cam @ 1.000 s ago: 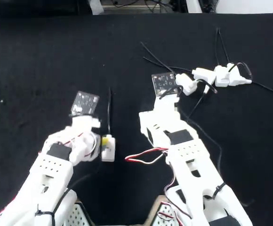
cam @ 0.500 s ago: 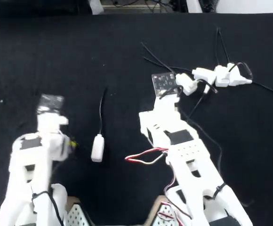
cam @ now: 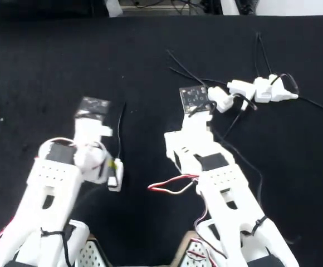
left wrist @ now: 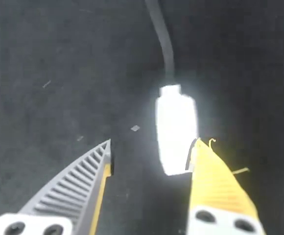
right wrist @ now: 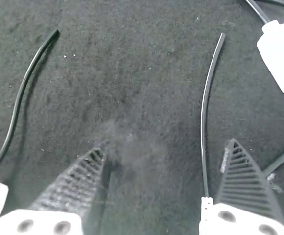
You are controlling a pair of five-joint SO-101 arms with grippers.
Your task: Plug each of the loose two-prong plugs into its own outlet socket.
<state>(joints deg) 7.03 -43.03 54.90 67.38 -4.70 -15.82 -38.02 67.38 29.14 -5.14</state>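
Left wrist view: left jaws are partly open, and the white socket [left wrist: 176,129] lies on the black desk [left wrist: 59,58] just beside the yellow one, not gripped. Right jaws are apart too, over the desk between two thin cables [right wrist: 208,98].

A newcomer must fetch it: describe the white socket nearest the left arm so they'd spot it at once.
On the black table, look to the open left gripper. The white socket lies beside its yellow finger, a thin black cord trailing away. Unlike the cluster of white plugs and sockets at the far right, it lies alone.
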